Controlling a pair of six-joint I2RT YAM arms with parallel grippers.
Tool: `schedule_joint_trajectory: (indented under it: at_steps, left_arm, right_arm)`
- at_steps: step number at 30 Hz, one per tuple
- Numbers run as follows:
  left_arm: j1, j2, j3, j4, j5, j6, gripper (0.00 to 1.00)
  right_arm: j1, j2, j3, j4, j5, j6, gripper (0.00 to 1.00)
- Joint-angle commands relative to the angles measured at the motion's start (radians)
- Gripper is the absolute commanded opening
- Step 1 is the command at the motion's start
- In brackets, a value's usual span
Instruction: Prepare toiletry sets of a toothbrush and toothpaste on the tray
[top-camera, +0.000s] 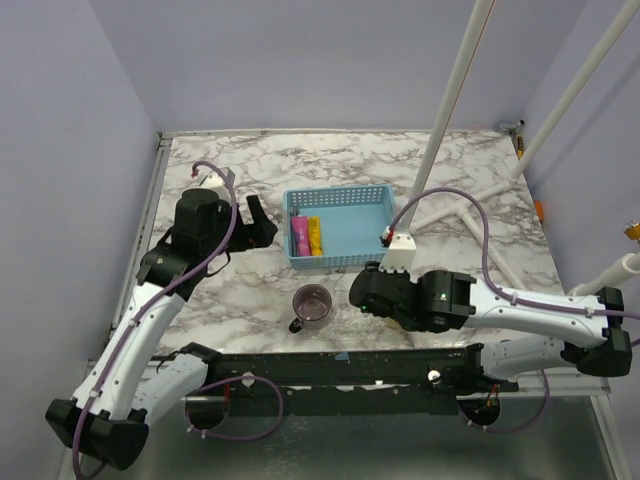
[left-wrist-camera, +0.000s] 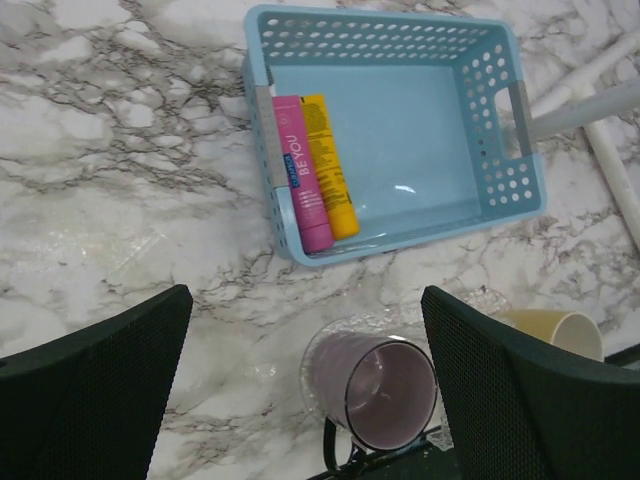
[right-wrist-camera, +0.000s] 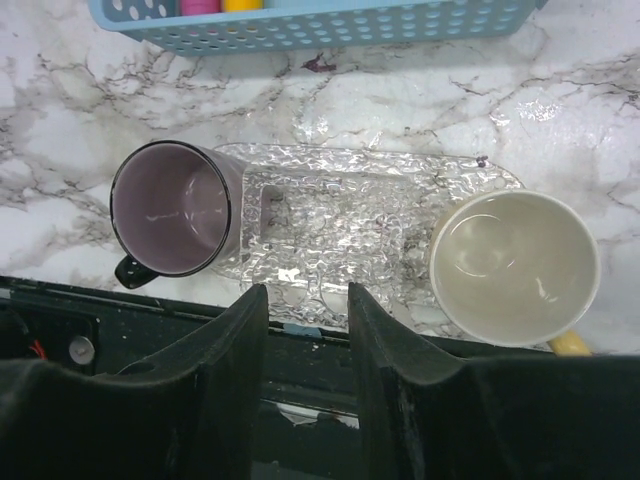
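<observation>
A pink tube (left-wrist-camera: 300, 170) and a yellow tube (left-wrist-camera: 328, 165) lie side by side at the left end of the blue basket (left-wrist-camera: 410, 130), with a thin pale stick (left-wrist-camera: 265, 130) against the wall beside them. The top view shows the pink tube (top-camera: 299, 236) and yellow tube (top-camera: 315, 235) in the basket (top-camera: 340, 192). A clear crinkled tray (right-wrist-camera: 350, 210) lies at the table's front edge. My left gripper (left-wrist-camera: 305, 300) hangs wide open left of the basket, holding nothing. My right gripper (right-wrist-camera: 305, 295) hovers over the tray's near edge, jaws apart and empty.
A purple mug (right-wrist-camera: 170, 208) stands on the tray's left end and a cream mug (right-wrist-camera: 515, 265) on its right end. White poles (top-camera: 455, 90) and their feet (top-camera: 480, 210) occupy the back right. A black rail (top-camera: 340, 365) runs along the front edge.
</observation>
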Motion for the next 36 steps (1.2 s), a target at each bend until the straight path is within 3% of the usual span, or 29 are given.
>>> schedule_joint_trajectory:
  at_steps: [1,11,24,36]
  left_arm:
    - [-0.044,0.112,0.117,-0.008,0.107,-0.042,0.96]
    - [-0.134,0.403,0.312,-0.043,0.099,-0.078,0.93]
    - [-0.214,0.78,0.582,-0.155,0.067,-0.135,0.82]
    - [-0.22,1.002,0.674,-0.22,0.0,-0.187,0.77]
  right_arm:
    - [0.009,-0.061,-0.017,0.006,0.038,-0.039,0.41]
    - [0.01,-0.143,-0.062,0.064,-0.025,-0.128,0.42]
    - [0.01,-0.204,-0.127,0.138,-0.114,-0.173,0.42]
    - [0.01,-0.26,-0.154,0.149,-0.153,-0.187,0.42]
